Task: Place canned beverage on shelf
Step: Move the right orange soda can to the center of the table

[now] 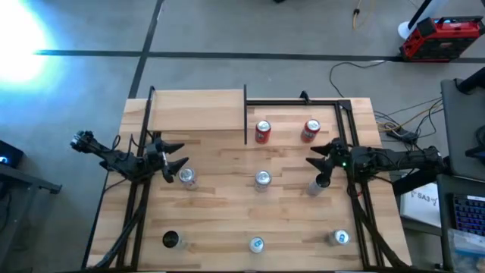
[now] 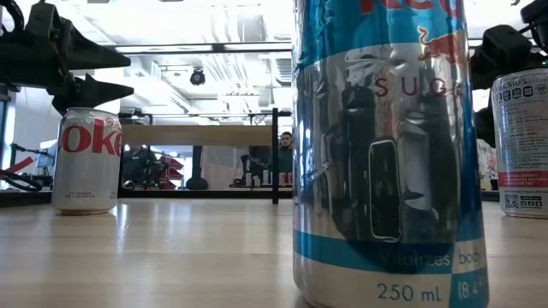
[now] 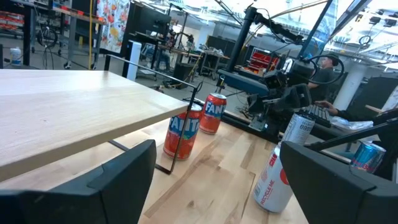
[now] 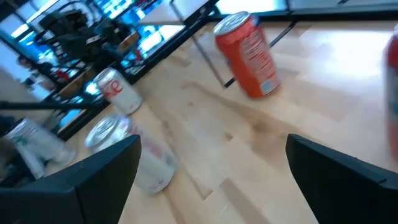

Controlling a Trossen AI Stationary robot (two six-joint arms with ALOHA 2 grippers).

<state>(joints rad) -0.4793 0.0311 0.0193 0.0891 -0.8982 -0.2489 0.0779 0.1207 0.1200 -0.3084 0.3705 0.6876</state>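
Butcher-block surface under grey floor. Left tool (image 1: pixel 176 158), fingers wide and empty, hovers near the left edge just beside a silver can (image 1: pixel 186 177). Right tool (image 1: pixel 317 157) also gapes empty. Shelf (image 1: pixel 198 111) fills the far-left corner. Best: centre over the can, descend, close squarely.

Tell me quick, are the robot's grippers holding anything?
Left gripper: open, holding nothing.
Right gripper: open, holding nothing.

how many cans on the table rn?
8. Two red cans near the shelf; silver ones by the left gripper, centre, by the right gripper; three along the front edge. None on the shelf; none look hidden.
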